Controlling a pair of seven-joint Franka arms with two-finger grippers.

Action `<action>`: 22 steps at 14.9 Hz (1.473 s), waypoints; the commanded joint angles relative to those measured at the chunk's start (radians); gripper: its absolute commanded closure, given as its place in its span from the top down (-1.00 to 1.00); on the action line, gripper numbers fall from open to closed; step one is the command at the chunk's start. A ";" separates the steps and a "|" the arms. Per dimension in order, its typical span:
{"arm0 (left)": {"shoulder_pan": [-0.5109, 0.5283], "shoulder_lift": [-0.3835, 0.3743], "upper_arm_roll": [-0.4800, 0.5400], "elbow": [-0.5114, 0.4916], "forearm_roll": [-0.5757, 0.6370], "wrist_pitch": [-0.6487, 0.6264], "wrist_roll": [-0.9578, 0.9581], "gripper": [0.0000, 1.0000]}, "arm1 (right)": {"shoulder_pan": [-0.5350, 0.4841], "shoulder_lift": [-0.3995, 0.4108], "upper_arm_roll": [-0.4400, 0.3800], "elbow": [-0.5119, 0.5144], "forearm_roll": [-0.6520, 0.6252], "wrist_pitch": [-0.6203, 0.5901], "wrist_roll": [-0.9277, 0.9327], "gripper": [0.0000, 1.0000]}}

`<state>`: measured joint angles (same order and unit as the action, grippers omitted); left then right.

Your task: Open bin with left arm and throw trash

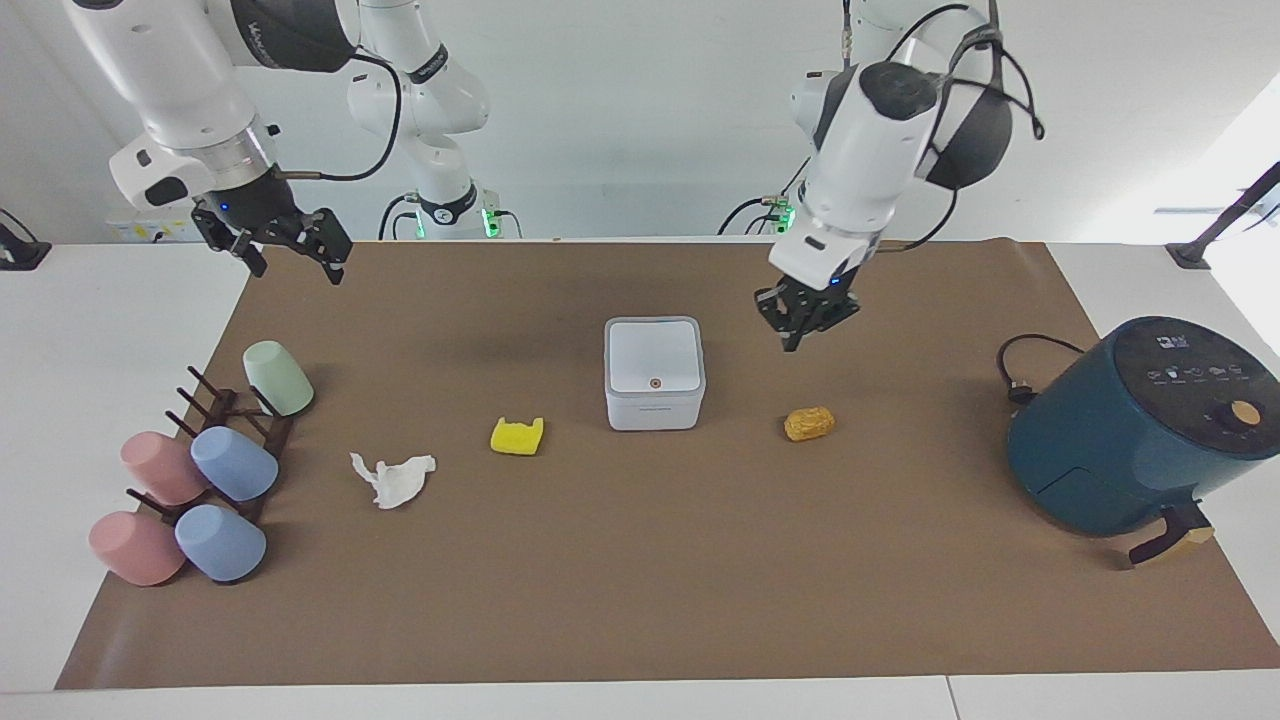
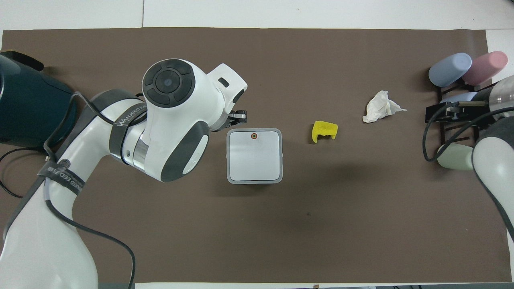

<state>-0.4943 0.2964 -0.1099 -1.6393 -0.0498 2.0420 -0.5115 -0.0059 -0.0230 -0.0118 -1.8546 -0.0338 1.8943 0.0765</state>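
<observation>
The bin (image 1: 654, 373) sits mid-bench, lid shut. The left pincer (image 1: 800, 318) hangs in the air beside it, toward the left arm's end; whether it is open cannot be told. The facing view shows the brown lump (image 1: 809, 423), which the arm hides from overhead. The right pincer (image 1: 290, 245) waits open above the cups (image 1: 215, 470). The sponge (image 2: 324, 131) and tissue (image 2: 380, 106) lie toward the right arm's end.

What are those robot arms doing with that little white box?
The left arm's claw hangs in the air beside the small white bin, which is shut. Three bits of trash lie on the brown mat: a white tissue, a yellow sponge piece and a brown crumbly lump. None is in the bin. The right arm's claw waits open, above the mat's edge near the cups.
</observation>
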 commanded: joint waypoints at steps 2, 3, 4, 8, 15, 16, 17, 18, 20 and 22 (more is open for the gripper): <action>-0.023 0.013 0.018 0.019 -0.028 0.046 0.002 -1.00 | -0.003 0.127 0.009 -0.005 0.017 0.175 -0.072 1.00; -0.029 0.018 0.018 0.018 -0.028 0.062 0.002 -1.00 | -0.003 0.156 0.010 0.003 0.018 0.196 -0.084 1.00; -0.039 0.029 0.018 0.018 -0.028 0.073 0.002 -1.00 | -0.003 0.182 0.018 0.006 0.025 0.221 -0.110 1.00; -0.078 0.066 0.019 0.024 -0.025 0.096 -0.050 -1.00 | -0.009 0.280 0.038 0.018 0.110 0.330 -0.229 1.00; -0.101 0.066 0.019 0.026 -0.027 0.057 -0.104 -1.00 | -0.002 0.420 0.038 0.025 0.164 0.485 -0.491 1.00; -0.101 0.067 0.019 0.024 -0.027 0.057 -0.105 -1.00 | -0.002 0.417 0.038 -0.007 0.164 0.517 -0.501 1.00; -0.102 0.066 0.019 0.019 -0.027 0.057 -0.105 -1.00 | -0.003 0.414 0.038 -0.044 0.164 0.569 -0.521 1.00; -0.104 0.066 0.019 0.016 -0.027 0.057 -0.107 -1.00 | -0.003 0.410 0.038 -0.078 0.166 0.613 -0.529 1.00; -0.112 0.064 0.019 0.012 -0.025 0.053 -0.111 -1.00 | -0.002 0.406 0.038 -0.104 0.166 0.631 -0.529 1.00; -0.113 0.063 0.019 0.003 -0.025 0.053 -0.111 -1.00 | -0.002 0.399 0.039 -0.106 0.166 0.614 -0.529 1.00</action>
<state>-0.5867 0.3572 -0.1088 -1.6353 -0.0620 2.1111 -0.6118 -0.0040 0.4088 0.0214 -1.9286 0.1046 2.5044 -0.4186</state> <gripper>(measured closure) 0.991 0.000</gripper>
